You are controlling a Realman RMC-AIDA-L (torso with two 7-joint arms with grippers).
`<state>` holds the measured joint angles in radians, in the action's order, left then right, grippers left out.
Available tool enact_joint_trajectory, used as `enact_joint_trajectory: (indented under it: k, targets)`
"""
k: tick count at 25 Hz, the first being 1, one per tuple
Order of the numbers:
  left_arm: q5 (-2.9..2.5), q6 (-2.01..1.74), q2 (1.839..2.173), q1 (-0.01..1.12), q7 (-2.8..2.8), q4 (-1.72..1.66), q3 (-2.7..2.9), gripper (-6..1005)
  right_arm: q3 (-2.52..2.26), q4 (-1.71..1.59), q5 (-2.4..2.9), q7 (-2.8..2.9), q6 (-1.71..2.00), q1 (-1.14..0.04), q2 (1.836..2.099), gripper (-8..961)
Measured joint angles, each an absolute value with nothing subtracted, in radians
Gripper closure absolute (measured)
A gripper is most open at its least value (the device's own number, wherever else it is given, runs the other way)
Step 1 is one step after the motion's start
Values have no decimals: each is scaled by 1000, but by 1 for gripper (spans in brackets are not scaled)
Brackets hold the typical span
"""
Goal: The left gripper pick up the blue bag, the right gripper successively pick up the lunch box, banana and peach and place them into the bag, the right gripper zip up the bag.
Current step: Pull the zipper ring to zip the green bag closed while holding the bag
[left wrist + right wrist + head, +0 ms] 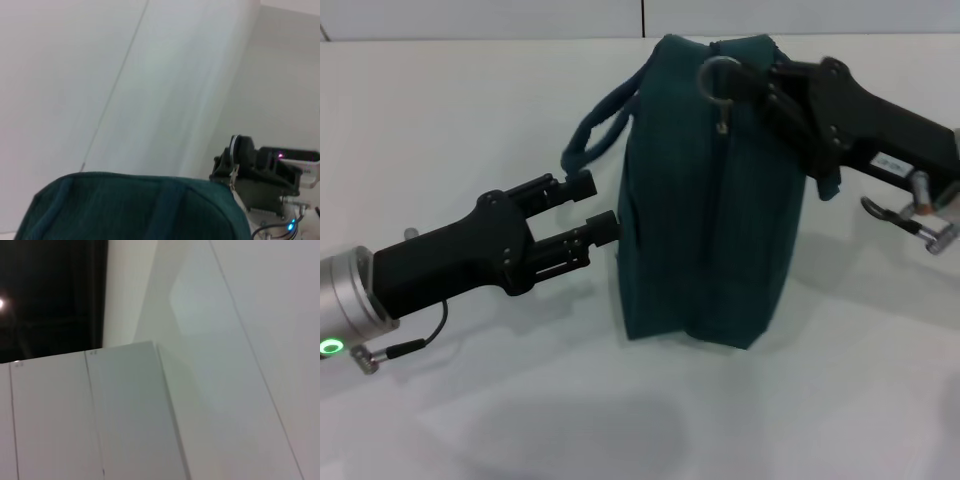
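A plain white bench (470, 120) spans the scene, meeting a pale wall (520, 18) marked by 1 vertical seam.

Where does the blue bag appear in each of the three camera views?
Head view: the blue bag stands upright at centre, between the left gripper and the right gripper.
Left wrist view: its top fills the lower edge.
Right wrist view: not in it.
Shared landmark: the right gripper at the bag's top.

I see the blue bag (135, 207) filling the lower left of the frame, the right gripper (250, 167) at its lower-right edge, pale wall (150, 75) above.
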<state>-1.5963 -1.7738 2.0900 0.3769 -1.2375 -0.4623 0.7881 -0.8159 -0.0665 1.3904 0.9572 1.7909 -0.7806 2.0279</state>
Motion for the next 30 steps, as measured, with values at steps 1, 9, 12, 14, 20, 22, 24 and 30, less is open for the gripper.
enact_joint_trajectory:
  k: [1,9,12,14,20,22,24,30]
  targets:
    - [-1590,-1770,2090,374,-1229,-461,788,281,-815,-66,1389,957,1786,-790,2028,937]
    - [-1545,-1742,2090,396,-1178,-421,793,281,-808,-65,1386,952,1734,-831,2028,937]
    - [-1542,-1706,2091,415,-1154,-397,796,281,-807,-65,1384,950,1725,-832,2028,937]
    - [-1544,-1681,2092,429,-1145,-386,797,281,-807,-65,1383,950,1725,-833,2028,937]
    - [-1548,-1651,2092,485,-1138,-352,799,339,-807,-68,1382,950,1723,-835,2028,937]
    - [-1547,-1646,2092,498,-1140,-344,799,362,-807,-66,1382,949,1723,-835,2028,937]
    - [-1541,-1644,2092,503,-1134,-339,798,386,-806,-66,1382,949,1723,-833,2028,937]
    - [-1536,-1645,2091,509,-1094,-336,803,455,-805,-66,1382,949,1723,-826,2028,937]
